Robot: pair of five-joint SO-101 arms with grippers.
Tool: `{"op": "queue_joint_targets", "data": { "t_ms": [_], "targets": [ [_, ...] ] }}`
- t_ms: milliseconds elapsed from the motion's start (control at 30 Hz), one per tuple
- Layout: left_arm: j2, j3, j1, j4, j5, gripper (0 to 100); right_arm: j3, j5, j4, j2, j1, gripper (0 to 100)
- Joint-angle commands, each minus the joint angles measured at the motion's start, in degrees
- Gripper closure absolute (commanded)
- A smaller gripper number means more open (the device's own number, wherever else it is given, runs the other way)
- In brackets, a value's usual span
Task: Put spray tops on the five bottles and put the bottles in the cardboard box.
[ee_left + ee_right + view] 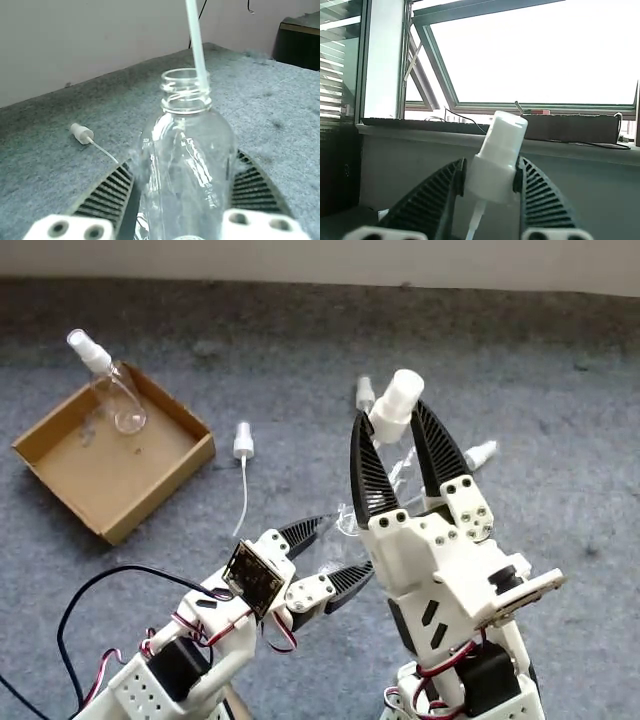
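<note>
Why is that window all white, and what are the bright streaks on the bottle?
Right wrist view: the camera faces the window, so daylight washes it out behind the spray top in the right pincer. Left wrist view: the clear bottle reflects light as white glints. High view: soft, even light, faint shadows.

Soft daylight, window [535,50] glare — faint shadows
</note>
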Motion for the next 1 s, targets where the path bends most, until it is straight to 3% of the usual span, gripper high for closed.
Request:
{"op": "queue_joint_targets", "data": {
  "t_ms": [0, 133, 300, 967],
  "targets": [
    [-0.8, 1.1, 0.7, 0.2, 0.1, 87, -2.4, 0.0, -2.2, 0.0, -0.5, 88.2],
    [-0.8, 1.1, 0.7, 0.3, 0.1, 87, -3.0, -0.1, -2.2, 0.0, 1.7, 88.2],
    [-0.8, 1.1, 0.7, 0.3, 0.1, 87, -2.4, -0.2, -10.5, 0.0, 5.7, 88.2],
    [-0.8, 1.1, 0.6, 0.3, 0.1, 87, 12.8, -0.6, -8.9, -0.5, 4.2, 88.2]
  ]
}}
